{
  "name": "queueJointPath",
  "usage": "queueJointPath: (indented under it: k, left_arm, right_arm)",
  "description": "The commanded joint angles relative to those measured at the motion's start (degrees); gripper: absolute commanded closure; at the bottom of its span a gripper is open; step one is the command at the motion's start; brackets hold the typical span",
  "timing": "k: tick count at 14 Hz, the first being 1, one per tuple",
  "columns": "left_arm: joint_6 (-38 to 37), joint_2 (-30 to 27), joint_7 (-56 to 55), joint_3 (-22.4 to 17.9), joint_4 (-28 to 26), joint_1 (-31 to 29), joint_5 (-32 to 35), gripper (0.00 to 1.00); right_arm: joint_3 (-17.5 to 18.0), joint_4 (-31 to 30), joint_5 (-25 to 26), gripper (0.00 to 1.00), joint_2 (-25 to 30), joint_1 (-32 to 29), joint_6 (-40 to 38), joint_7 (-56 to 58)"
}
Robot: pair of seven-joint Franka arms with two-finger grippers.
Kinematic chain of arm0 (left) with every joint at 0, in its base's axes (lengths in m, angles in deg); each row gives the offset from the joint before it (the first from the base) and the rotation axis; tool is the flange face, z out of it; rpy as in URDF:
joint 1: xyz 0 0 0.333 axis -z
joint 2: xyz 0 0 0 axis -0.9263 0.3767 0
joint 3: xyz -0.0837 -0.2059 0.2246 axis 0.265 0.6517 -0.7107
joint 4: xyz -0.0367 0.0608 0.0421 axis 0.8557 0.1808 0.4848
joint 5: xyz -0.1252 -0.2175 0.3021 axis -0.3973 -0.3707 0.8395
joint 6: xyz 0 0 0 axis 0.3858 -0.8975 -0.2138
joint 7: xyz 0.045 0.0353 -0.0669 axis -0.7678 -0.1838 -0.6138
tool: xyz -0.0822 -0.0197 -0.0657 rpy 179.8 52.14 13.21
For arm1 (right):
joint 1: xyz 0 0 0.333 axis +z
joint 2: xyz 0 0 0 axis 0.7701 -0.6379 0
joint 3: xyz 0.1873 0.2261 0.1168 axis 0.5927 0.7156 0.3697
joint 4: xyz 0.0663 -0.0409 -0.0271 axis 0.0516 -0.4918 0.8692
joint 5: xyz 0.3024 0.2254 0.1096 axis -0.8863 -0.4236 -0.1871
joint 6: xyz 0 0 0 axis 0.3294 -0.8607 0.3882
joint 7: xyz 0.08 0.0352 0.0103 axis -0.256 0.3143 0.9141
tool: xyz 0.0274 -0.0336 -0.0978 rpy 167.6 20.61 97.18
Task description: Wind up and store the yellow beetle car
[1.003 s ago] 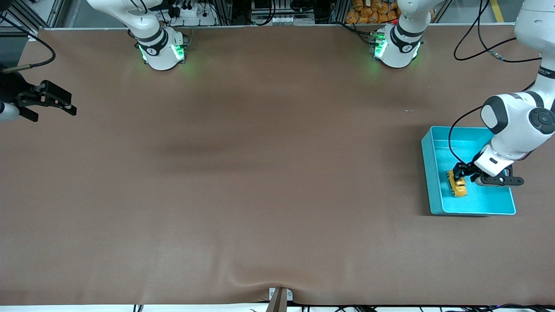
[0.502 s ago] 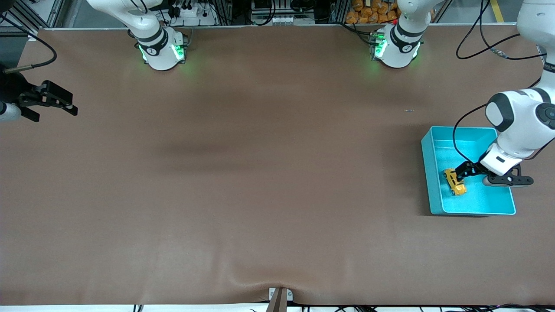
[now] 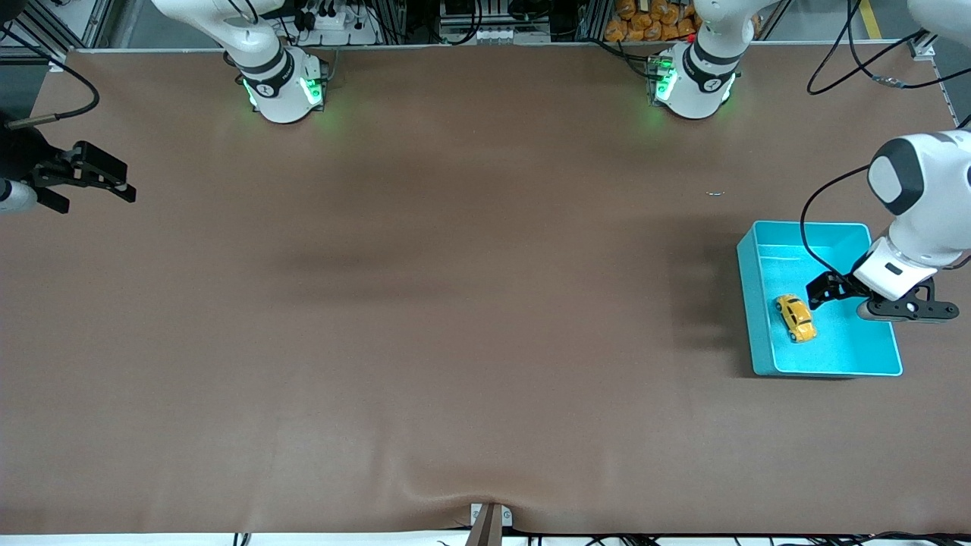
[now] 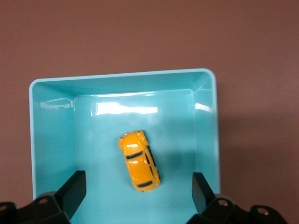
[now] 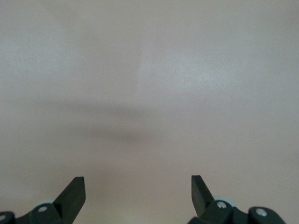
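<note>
The yellow beetle car [image 3: 795, 318] lies on its wheels on the floor of the teal bin [image 3: 746, 303], touching no wall. My left gripper [image 3: 831, 292] hangs open over the bin, clear of the car. In the left wrist view the car [image 4: 138, 160] sits below and between the spread fingers of that gripper [image 4: 138, 181], inside the bin [image 4: 32, 140]. My right gripper [image 3: 98, 199] waits open over the table's edge at the right arm's end, and in its own view this gripper [image 5: 138, 179] has only bare tabletop beneath it.
The bin stands near the table's edge at the left arm's end. Brown mat [image 3: 455, 303] covers the table. The two arm bases [image 3: 282, 87] [image 3: 692, 83] stand along the edge farthest from the front camera. A small bracket [image 3: 489, 519] sits at the nearest edge.
My left gripper has opened and let go of the car, then lifted and drawn back toward the left arm's end. The car stays in the bin. The right arm has not moved.
</note>
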Motion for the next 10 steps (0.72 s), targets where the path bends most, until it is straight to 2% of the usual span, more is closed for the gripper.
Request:
queueJointPath:
  k: [1,6,10]
  left_arm:
    - [-9.0,-5.48,-3.15,-0.59,1.62,3.12,-1.28,0.0]
    - [-28.51,-9.44,-10.62,-0.6,11.19,10.33,-1.54,0.0]
    - [-40.74,-11.99,-12.22,-0.68,18.49,14.82,-4.27,0.0]
  right_arm:
    - [0.98,-0.79,0.74,0.0,0.84,-1.04,0.16,0.12]
    - [0.98,-0.79,0.74,0.0,0.84,-1.48,0.07,0.21]
    - [0.98,-0.79,0.74,0.0,0.84,-1.57,0.07,0.12]
